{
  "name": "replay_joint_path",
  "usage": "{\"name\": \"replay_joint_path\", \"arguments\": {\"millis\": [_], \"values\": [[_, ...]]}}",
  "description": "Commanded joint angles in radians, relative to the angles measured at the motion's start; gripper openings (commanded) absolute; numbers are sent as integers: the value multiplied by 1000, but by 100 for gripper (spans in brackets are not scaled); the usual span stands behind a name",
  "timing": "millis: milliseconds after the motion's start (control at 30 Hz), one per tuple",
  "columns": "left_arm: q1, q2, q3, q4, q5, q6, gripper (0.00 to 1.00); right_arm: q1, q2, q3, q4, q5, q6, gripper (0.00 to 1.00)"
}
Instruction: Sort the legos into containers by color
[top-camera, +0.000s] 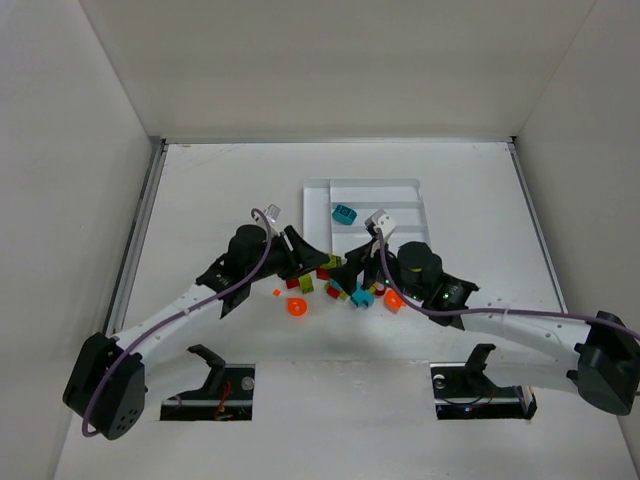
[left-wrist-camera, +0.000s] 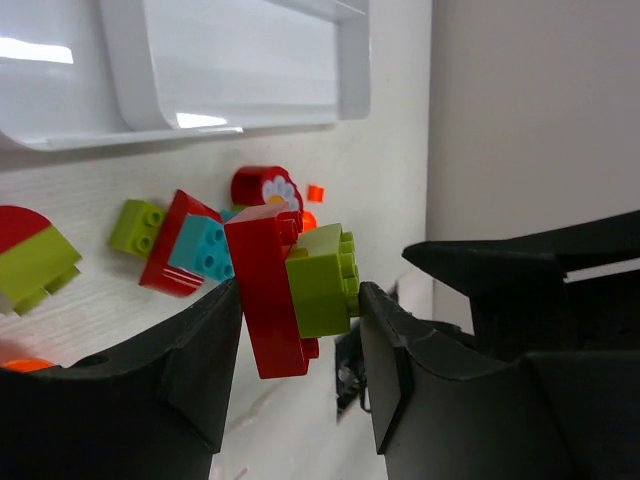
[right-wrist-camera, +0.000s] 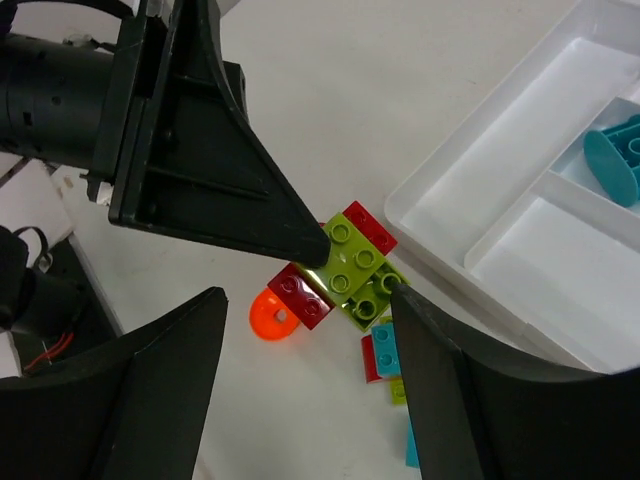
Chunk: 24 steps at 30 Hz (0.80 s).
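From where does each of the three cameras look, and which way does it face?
Top external: high behind the robot, looking down at the tray; the left arm and right arm show.
Left wrist: low, facing the tray; the left gripper clamps a red-green brick stack.
Right wrist: above, looking down; the open right gripper sits at the bottom.
Shared: both wrist views show that stack and tray.

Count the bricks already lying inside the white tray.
1: a teal brick in a compartment toward the left side of the tray. The right arm covers the tray's near end, so another brick could be hidden there.
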Motion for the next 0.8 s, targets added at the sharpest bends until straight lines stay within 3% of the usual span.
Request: {"name": "replay_joint_path", "arguments": {"millis": [0, 267, 567, 767], "values": [[39, -73, -8, 22, 162, -65, 26, 30, -24, 25, 5, -47, -68, 74], [99, -182, -100, 14, 305, -137, 26, 85, -31, 34, -29, -92, -96, 77], [79, -192, -123, 24, 357, -162, 26, 85, -41, 23, -2, -155, -82, 67], [60, -208, -131, 21, 380, -163, 26, 82, -36, 25, 2, -156, -81, 69]]}}
